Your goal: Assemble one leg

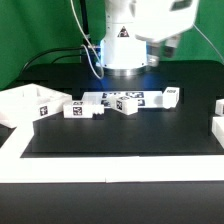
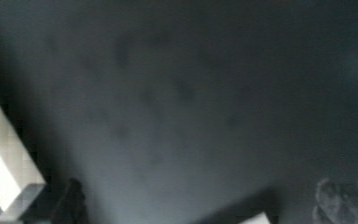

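While wide open and empty, end effector (image 2: 194, 206) — above black table (image 2: 176, 100) (tagged legs (image 1: 127, 101) in a row)

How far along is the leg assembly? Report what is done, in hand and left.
Done: nothing visible; the short white tagged plastic legs lie loose on the black table, beside the large flat white panel. In hand: nothing; the gripper is open over bare table in the wrist view. Left: grasping one leg and fitting it.

Black table (image 1: 120, 135), tagged legs (image 1: 125, 101), white panel (image 1: 28, 106)
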`<state>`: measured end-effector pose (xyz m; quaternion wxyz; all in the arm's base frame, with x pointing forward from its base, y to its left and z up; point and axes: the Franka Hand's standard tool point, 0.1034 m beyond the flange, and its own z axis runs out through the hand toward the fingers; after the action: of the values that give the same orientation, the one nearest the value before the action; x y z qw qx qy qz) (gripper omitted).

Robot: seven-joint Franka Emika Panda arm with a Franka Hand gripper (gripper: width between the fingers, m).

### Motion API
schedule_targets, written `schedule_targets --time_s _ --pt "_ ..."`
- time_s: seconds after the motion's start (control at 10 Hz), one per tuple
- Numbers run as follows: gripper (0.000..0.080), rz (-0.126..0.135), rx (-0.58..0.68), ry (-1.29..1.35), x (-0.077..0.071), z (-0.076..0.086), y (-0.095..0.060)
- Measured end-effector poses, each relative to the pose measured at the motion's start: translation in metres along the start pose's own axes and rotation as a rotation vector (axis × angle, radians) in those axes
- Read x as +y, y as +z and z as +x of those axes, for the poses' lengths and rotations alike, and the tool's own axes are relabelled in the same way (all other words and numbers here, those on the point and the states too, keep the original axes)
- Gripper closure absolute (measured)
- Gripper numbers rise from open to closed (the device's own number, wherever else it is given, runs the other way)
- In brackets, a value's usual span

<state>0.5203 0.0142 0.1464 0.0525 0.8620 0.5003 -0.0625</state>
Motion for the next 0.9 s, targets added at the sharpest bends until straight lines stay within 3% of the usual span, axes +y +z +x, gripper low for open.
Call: schedule_targets --time_s 0.2,0.7,0.8,0.9 --pt "0.0150 0.036 -0.010 0.042 0.009 -0.043 0.012" --pt "0.0150 0.043 -0.010 0.039 0.008 -0.041 0.015" --pt "0.0150 0.022 -0.002 0.047 0.009 -0.043 0.016" --pt "0.0150 0.004 0.025 0.062 0.003 -0.066 0.021"
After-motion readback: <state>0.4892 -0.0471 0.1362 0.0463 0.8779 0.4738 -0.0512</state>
